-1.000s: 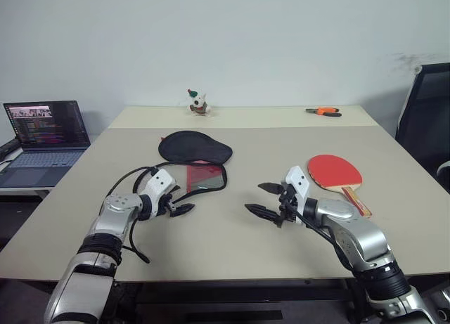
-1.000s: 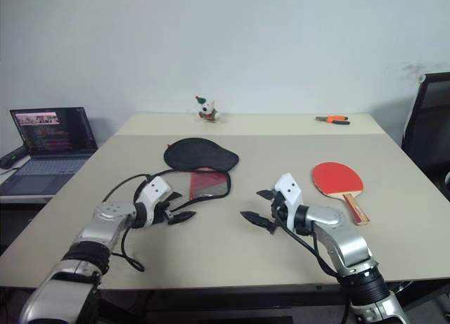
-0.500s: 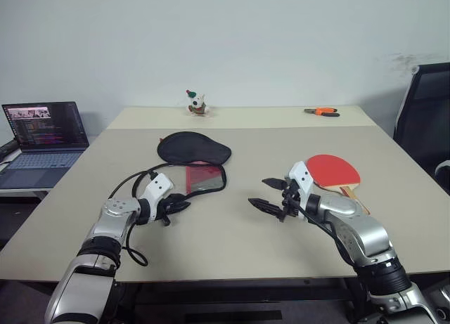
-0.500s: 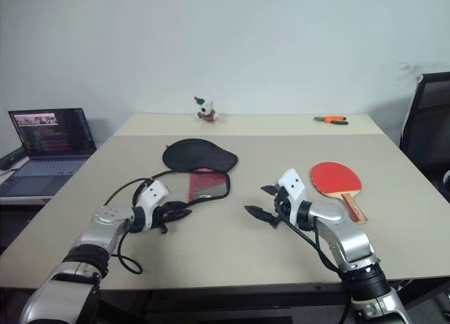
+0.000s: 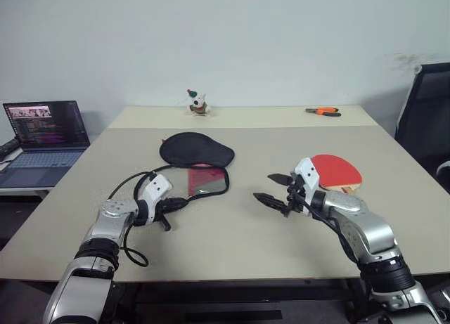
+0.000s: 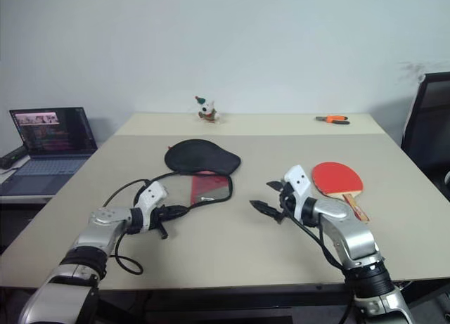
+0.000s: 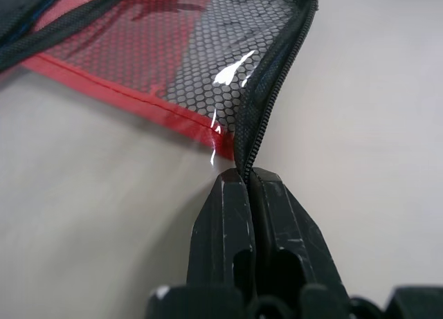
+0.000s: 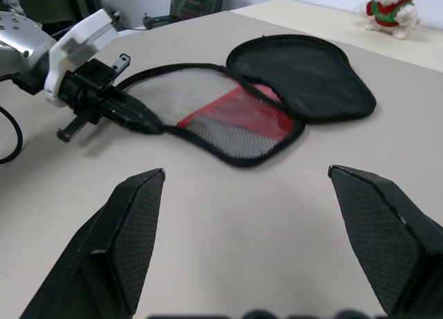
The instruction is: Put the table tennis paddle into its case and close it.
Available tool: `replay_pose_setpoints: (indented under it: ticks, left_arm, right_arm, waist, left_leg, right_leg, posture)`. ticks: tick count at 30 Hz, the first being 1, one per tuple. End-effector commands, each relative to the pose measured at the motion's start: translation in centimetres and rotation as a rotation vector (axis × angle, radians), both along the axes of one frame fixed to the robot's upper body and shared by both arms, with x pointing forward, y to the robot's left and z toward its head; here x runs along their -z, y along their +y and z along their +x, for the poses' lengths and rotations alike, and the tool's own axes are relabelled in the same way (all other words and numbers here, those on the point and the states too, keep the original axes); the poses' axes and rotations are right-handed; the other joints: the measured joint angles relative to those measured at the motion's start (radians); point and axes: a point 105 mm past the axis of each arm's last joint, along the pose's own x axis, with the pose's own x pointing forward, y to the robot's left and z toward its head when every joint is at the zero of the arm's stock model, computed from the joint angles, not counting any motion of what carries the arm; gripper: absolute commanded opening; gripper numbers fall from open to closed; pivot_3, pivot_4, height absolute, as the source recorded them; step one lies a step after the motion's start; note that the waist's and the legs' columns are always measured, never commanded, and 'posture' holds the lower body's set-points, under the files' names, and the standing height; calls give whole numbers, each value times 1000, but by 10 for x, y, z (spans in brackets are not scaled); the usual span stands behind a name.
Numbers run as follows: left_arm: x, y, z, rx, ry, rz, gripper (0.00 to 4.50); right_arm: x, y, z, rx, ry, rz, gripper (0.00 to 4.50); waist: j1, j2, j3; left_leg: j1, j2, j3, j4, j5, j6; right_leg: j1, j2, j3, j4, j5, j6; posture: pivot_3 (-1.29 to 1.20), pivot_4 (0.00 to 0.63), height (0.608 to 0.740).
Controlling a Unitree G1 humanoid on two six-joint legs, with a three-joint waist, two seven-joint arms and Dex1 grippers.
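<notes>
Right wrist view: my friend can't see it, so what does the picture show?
An open paddle case lies flat on the table, one half black, one half red mesh. The left gripper pinches its zip edge, and a small toy dog sits behind.

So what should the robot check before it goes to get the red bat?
1. Left hand shut on the case's zip edge: ok.
2. Case lying open, black flap folded back: ok.
3. Right hand open and holding nothing: ok.
4. Table tennis paddle lying flat on the table, beside the right hand, handle toward the robot: ok.
5. Bare table between hand and paddle: ok.
6. Grip firm enough to hold the case steady: cannot tell.
</notes>
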Motion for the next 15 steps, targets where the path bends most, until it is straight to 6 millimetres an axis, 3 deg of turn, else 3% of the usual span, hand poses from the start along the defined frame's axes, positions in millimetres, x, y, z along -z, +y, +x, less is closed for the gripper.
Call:
replay_pose_setpoints:
  ticks: [1, 4, 7, 10, 15]
  left_arm:
    - [1, -48, -27, 342, 69, 63, 26]
    - [9, -64, -52, 525, 121, 132, 26]
    - [14, -66, -71, 653, 148, 213, 26]
    - [14, -57, -70, 658, 135, 265, 26]
    - [4, -29, -49, 554, 33, 356, 26]
  right_arm:
    - [-17, -13, -1, 19, -56, 11, 4170]
    - [-16, -18, -2, 32, -57, 7, 4170]
    - [-16, -20, -3, 41, -56, 10, 4170]
    - [-14, -20, -5, 44, -52, 12, 4170]
    - [-12, -18, -4, 43, -46, 13, 4170]
  waist:
    - [6, 0, 0]
    - [5, 0, 0]
    - [1, 0, 0]
    - [-3, 0, 0]
    - [-5, 0, 0]
  left_leg:
    - [-1, 0, 0, 0, 0, 0]
    - [-1, -1, 0, 0, 0, 0]
    - [0, 0, 0, 0, 0, 0]
    - [1, 1, 0, 0, 0, 0]
    - [1, 1, 0, 0, 0, 0]
  right_leg:
    - [0, 0, -1, 0, 0, 0]
    - [0, -1, 0, -1, 0, 0]
    - [0, 0, 1, 0, 0, 0]
    - [0, 1, 1, 0, 0, 0]
    - [0, 2, 1, 0, 0, 0]
  posture:
    - [0, 150, 740]
    - [0, 150, 740]
    - [0, 150, 740]
    - [0, 150, 740]
    - [0, 150, 740]
